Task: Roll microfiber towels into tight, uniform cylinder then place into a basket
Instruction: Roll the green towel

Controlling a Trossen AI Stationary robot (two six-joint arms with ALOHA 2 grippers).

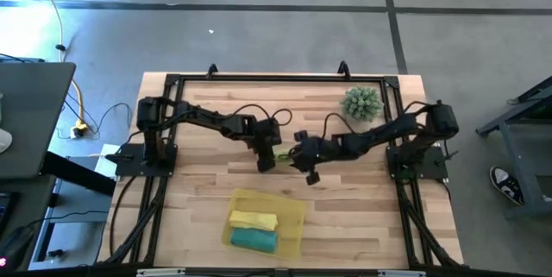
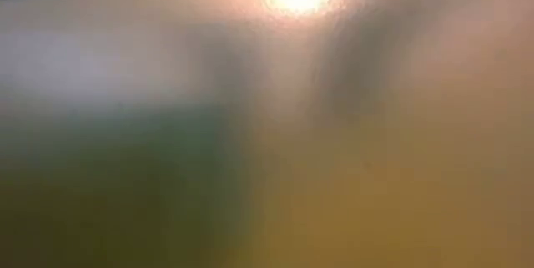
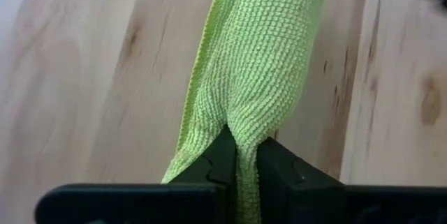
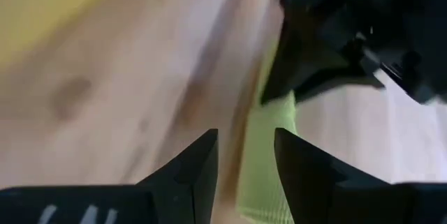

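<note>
Two grippers mid-table, left gripper [image 3: 241,172] fingers clamping lime towel [image 3: 269,63], right gripper [image 4: 244,158] fingers parted.

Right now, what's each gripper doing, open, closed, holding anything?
Left gripper: closed on the lime green microfiber towel.
Right gripper: open, holding nothing, beside that towel.

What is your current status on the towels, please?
Left gripper shut on lime green microfiber towel. Right gripper open alongside. Yellow and teal rolls in shallow yellow basket.
</note>
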